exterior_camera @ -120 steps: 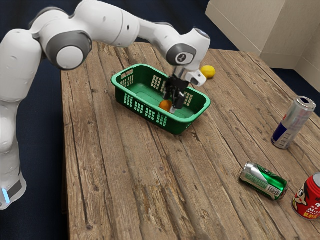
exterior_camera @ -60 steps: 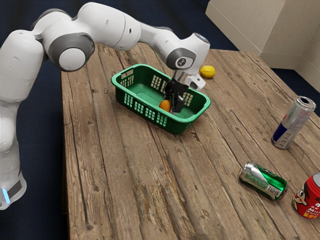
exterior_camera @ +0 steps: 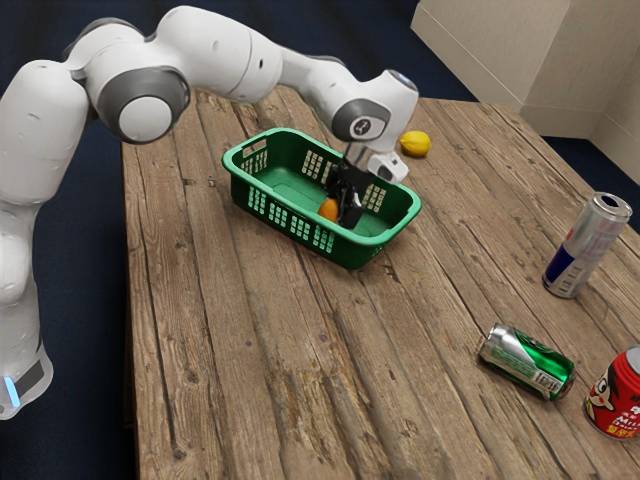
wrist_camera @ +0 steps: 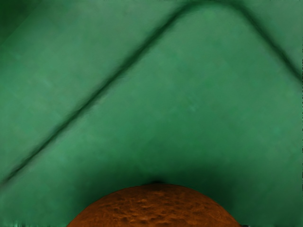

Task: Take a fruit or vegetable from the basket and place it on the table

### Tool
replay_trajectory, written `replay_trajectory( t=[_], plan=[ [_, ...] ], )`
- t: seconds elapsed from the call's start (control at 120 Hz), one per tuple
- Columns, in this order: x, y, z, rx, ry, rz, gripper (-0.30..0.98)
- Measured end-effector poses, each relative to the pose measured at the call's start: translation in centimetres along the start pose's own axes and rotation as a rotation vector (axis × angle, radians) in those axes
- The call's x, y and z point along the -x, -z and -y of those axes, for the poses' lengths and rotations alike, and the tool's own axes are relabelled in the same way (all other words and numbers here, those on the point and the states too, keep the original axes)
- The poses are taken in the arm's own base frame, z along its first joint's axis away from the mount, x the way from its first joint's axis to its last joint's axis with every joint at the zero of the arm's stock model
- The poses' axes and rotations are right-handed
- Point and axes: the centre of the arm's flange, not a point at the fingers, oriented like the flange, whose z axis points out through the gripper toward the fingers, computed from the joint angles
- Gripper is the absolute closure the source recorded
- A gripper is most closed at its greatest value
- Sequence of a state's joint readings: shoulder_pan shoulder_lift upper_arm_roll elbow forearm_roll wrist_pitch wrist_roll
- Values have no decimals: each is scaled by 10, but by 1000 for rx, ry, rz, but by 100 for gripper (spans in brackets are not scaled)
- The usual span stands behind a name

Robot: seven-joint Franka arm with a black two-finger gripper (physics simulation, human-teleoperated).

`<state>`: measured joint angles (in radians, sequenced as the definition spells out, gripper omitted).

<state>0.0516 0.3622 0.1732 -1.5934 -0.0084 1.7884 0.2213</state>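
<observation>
Red printed metal makes up the cartoon-faced can [exterior_camera: 614, 397] standing nearest, at four o'clock from the exterior view's centre and partly cut off by its edge. Just beside it, a green-and-silver metal can [exterior_camera: 527, 362] lies on its side; farther off, toward three o'clock, stands a tall silver-and-blue can [exterior_camera: 586, 246]. All are on the brown plank worktop [exterior_camera: 230, 340], its wood rough, grained and split by dark seams.

The smooth white jointed arm [exterior_camera: 215, 52], with grey bands at its joints, rises at nine o'clock, arches over toward twelve and bends down at the wrist. Its black two-part pincer [exterior_camera: 349, 205] reaches steeply down into the green plastic basket [exterior_camera: 270, 205], a rounded rectangle with a thick rim and latticed walls. I cannot tell whether the pincer is clenched or released. Right against or just beside it, inside the basket's four o'clock half, is the round orange fruit [exterior_camera: 328, 210]. The wrist view shows its pitted, curved peel close under my hand, above smooth green plastic with a dark bent groove.

Past the basket, at two o'clock from it, a yellow lemon [exterior_camera: 415, 144] rests on the wood. Pale wall panels [exterior_camera: 490, 55] and dark blue flooring [exterior_camera: 335, 25] lie beyond.
</observation>
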Motion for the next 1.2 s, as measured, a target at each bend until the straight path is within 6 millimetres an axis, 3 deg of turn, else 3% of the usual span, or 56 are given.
replay_trajectory(
  t=[0.083,0.3,0.45,0.567,0.633,0.783,0.883,1.033,1.125,1.2],
  plan=[
    [3,12,-1,-6,-1,-19,35],
    [24,66,-6,-11,-4,-86,35],
    [33,127,-13,-34,-16,-153,35],
    [35,160,-36,-41,-54,-185,35],
    [28,176,-51,-45,-78,-214,35],
    [-15,209,-83,-51,-134,-327,35],
    [-43,203,-106,-25,-175,-382,35],
    [-89,167,-148,46,-242,-457,35],
    [-113,139,-155,68,-249,-483,36],
    [-123,127,-155,79,-245,-505,36]
  ],
)
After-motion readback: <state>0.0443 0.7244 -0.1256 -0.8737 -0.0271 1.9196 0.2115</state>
